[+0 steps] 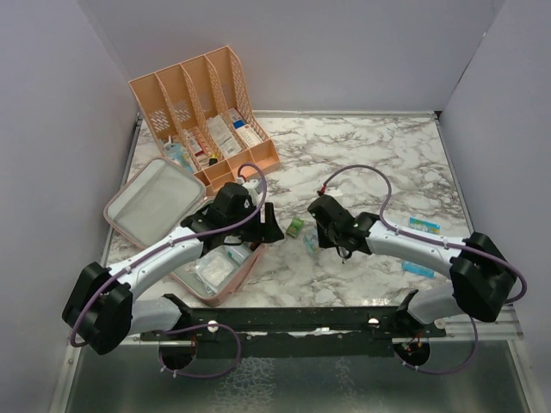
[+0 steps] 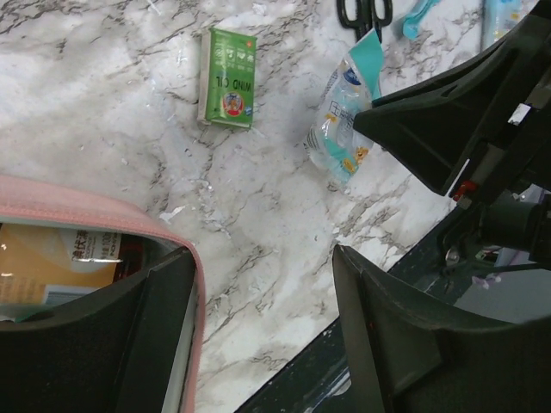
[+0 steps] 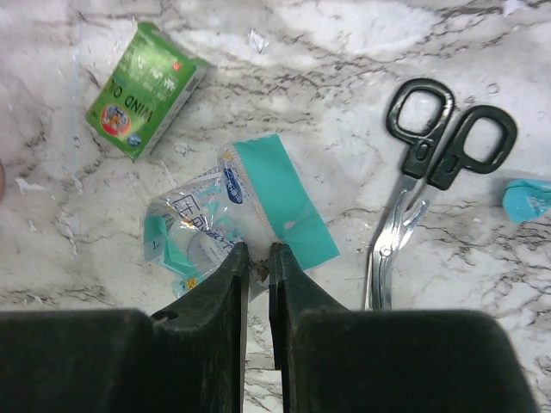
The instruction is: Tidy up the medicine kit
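Right gripper [image 3: 258, 251] — fingers pressed nearly together, pinching the edge of a clear-and-teal packet [image 3: 225, 211]. Green box [image 3: 146, 90] just beside it, scissors [image 3: 430, 172] near. Left gripper [image 2: 258, 258] — spread wide, one finger over the rim of the pink case [image 1: 153, 200]. The case lies open at the left front of the table [image 1: 387, 155].

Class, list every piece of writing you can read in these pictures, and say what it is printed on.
"WIND OIL": on the green box.
Print on the clear packet: too blurred to read.
The label inside the medicine kit: too blurred to read.
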You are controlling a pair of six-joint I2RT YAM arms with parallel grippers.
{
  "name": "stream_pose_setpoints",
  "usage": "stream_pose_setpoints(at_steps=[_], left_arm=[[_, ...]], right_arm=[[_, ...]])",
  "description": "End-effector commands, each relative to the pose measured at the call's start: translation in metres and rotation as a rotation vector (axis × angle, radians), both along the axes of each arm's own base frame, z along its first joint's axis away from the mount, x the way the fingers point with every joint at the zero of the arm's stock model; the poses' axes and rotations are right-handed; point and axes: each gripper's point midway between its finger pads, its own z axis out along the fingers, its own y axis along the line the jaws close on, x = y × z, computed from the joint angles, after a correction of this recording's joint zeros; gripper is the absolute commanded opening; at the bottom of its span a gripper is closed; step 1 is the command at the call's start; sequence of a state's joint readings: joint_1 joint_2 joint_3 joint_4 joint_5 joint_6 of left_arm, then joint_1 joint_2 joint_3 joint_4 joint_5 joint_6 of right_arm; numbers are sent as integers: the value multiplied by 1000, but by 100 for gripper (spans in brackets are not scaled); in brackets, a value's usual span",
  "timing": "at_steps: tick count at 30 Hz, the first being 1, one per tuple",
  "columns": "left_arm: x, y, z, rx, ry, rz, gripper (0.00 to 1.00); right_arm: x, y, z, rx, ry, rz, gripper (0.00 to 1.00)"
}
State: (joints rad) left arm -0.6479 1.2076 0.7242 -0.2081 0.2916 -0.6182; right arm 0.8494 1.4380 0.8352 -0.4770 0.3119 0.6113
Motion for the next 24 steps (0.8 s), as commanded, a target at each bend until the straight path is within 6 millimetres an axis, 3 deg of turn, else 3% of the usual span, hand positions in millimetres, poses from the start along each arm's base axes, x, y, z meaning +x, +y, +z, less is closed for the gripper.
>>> stream_pose_setpoints(at_steps=[1, 10, 14, 19, 24], left_arm=[[-3, -17, 6, -78, -5, -87, 68], [12, -34, 19, -127, -53, -110, 67], [19, -24, 15, -60, -85, -79, 66], [39, 15, 26, 107, -203, 70, 68], [66, 84, 65, 307, -353, 385, 69]], right_arm=[[15, -12, 23, 39, -116, -139, 11], [21, -3, 54, 133, -181, -135, 11], [27, 11, 75, 178, -213, -75, 11], [40, 25, 106, 216, -299, -15, 13], [48, 57, 129, 230, -321, 56, 13]])
